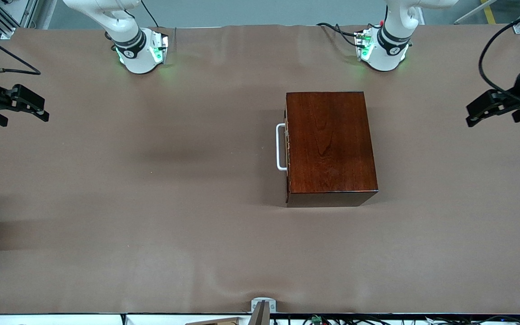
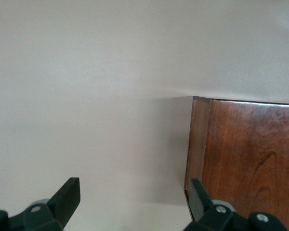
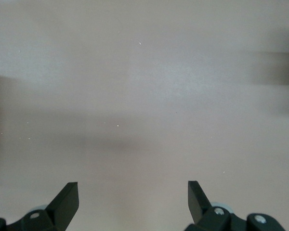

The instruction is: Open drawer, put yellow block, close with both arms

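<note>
White arms [image 1: 129,31], dark joint bands, green-lit bases, black hands.

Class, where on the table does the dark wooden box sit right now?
In the front view the wooden box sits mid-table toward the left arm's end, its drawer shut, with the white handle facing the right arm's end.

A glossy reddish-brown wooden box [image 1: 330,144] with dark wavy grain carries a white handle [image 1: 280,147] on a plain muted-brown desk [image 1: 151,203]. White arms with dark grey bands glow green at their bases; both hands are black.
</note>
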You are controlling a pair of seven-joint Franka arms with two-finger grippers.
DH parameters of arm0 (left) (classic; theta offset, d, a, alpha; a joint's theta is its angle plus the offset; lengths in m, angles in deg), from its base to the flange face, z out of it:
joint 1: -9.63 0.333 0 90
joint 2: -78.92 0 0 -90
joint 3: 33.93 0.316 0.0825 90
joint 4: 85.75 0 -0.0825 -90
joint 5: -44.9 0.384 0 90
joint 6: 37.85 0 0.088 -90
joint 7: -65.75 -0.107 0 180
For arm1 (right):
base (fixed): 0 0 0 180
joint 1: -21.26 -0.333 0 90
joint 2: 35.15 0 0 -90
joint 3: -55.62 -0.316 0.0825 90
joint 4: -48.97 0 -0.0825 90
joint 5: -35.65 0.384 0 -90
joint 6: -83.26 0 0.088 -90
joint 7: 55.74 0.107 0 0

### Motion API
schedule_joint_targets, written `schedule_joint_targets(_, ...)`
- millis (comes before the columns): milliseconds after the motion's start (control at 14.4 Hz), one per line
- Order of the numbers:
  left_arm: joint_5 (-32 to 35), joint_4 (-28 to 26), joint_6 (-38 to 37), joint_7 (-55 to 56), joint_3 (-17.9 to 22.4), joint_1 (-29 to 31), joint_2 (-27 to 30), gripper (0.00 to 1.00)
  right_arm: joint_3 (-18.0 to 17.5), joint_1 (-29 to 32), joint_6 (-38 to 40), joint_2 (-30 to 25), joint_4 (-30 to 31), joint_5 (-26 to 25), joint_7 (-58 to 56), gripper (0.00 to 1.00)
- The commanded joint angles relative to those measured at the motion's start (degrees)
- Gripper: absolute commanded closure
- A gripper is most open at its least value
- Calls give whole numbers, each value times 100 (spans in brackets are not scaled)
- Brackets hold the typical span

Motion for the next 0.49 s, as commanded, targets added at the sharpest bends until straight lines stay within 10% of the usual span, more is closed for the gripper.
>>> schedule_joint_targets(0,-126,-376,-25,-115,-599,638,308,0,-101,121,40,-91,15,-65,6,0)
schedule_joint_targets(416,-126,-1280,185,-265,-1417,1606,1028,0,-101,138,40,-91,24,-65,6,0)
